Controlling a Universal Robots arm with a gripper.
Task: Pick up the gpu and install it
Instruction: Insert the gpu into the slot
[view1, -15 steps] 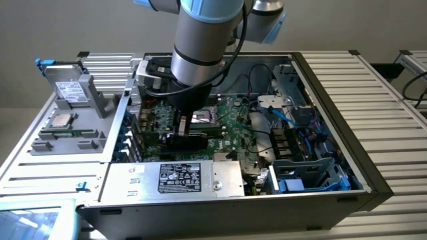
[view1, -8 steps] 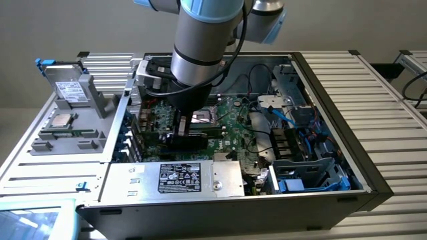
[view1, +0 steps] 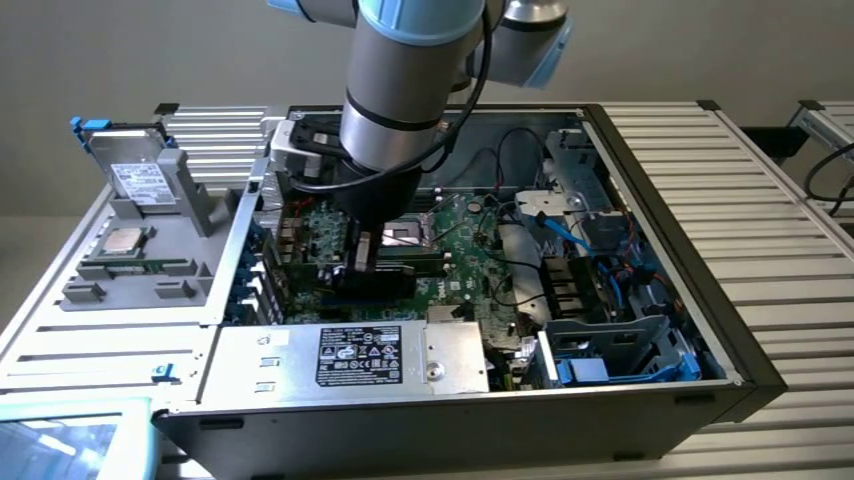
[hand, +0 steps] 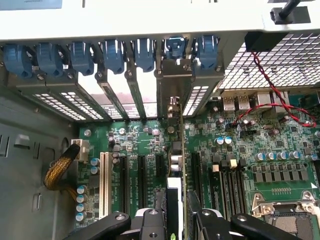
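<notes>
Gripper (hand: 176, 220) low inside the open computer case (view1: 601, 425) — fingers (hand: 152, 225) clamped on the graphics card (hand: 174, 150). Card stands upright, edge-on over the motherboard (hand: 280, 150) — metal end at the rear slot openings, under the blue clips (hand: 112, 55).

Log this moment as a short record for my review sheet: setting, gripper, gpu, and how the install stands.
setting: open computer case, motherboard exposed
gripper: gripper inside the case above the expansion slots, jaws closed on the gpu
gpu: upright, seen edge-on, metal bracket end at the rear slot openings
install: card lined up with a slot; whether it is fully seated cannot be told
</notes>
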